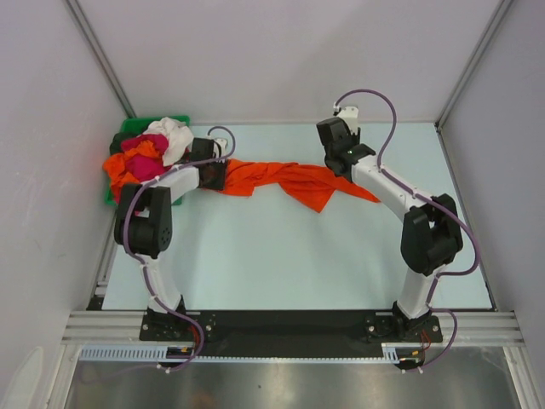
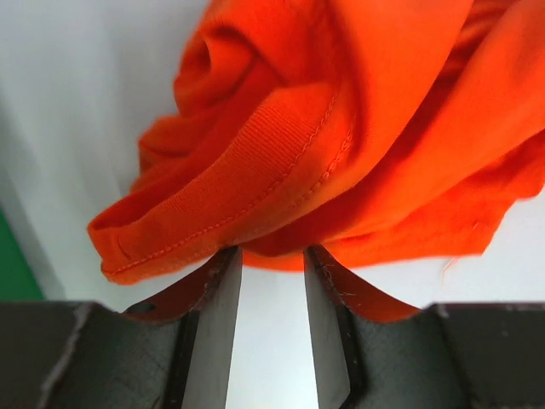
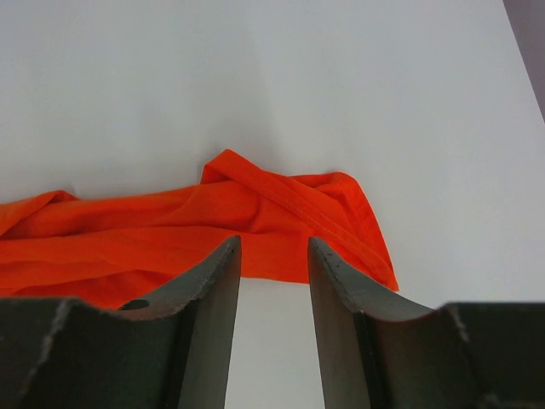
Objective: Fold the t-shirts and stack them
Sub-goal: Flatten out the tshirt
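Observation:
A bright orange t-shirt (image 1: 285, 177) lies crumpled and stretched out in a long strip across the far half of the table. My left gripper (image 1: 217, 175) is at its left end. In the left wrist view the jaws (image 2: 272, 251) stand apart, and the bunched shirt (image 2: 341, 128) with its ribbed collar rests against the fingertips. My right gripper (image 1: 341, 162) hovers near the shirt's right part. Its jaws (image 3: 274, 243) are open and empty, well above the shirt. More t-shirts are piled at the far left: white (image 1: 174, 136), magenta (image 1: 145, 158) and orange (image 1: 119, 170).
A green plastic bin (image 1: 129, 128) stands in the far left corner under the shirt pile, and a sliver of it shows in the left wrist view (image 2: 13, 264). Grey walls close in the table on the left, back and right. The pale table (image 1: 281, 256) stretches toward the arm bases.

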Controlling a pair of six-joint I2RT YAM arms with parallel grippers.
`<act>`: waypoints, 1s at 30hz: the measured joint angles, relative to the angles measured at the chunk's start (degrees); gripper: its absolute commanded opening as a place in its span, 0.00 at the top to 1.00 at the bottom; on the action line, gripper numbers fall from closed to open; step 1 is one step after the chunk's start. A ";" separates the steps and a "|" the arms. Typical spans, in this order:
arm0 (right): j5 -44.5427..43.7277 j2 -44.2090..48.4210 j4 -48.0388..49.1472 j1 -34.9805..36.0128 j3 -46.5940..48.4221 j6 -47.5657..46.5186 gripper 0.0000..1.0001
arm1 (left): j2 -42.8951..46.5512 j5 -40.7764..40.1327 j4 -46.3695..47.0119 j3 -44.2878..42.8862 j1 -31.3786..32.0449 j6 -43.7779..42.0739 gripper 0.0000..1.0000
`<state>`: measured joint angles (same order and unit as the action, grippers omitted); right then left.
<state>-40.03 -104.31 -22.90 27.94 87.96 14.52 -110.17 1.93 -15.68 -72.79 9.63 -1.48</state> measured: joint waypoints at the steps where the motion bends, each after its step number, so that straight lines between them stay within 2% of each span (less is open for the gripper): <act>1: -0.04 0.00 0.02 0.11 -0.07 0.00 0.58 | -0.33 -0.13 0.07 -1.01 0.00 0.04 0.59; 9: -0.15 0.44 -0.09 0.33 -1.88 0.02 0.58 | -2.75 -0.22 0.17 -5.44 0.00 1.53 0.61; 30: -0.11 0.50 -0.20 0.90 -2.84 1.07 0.59 | 0.07 -0.22 -2.69 -2.67 -0.17 1.79 0.59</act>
<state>-40.14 -103.81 -23.09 28.84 85.12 15.59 -110.10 1.72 -18.37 -75.46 9.45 0.32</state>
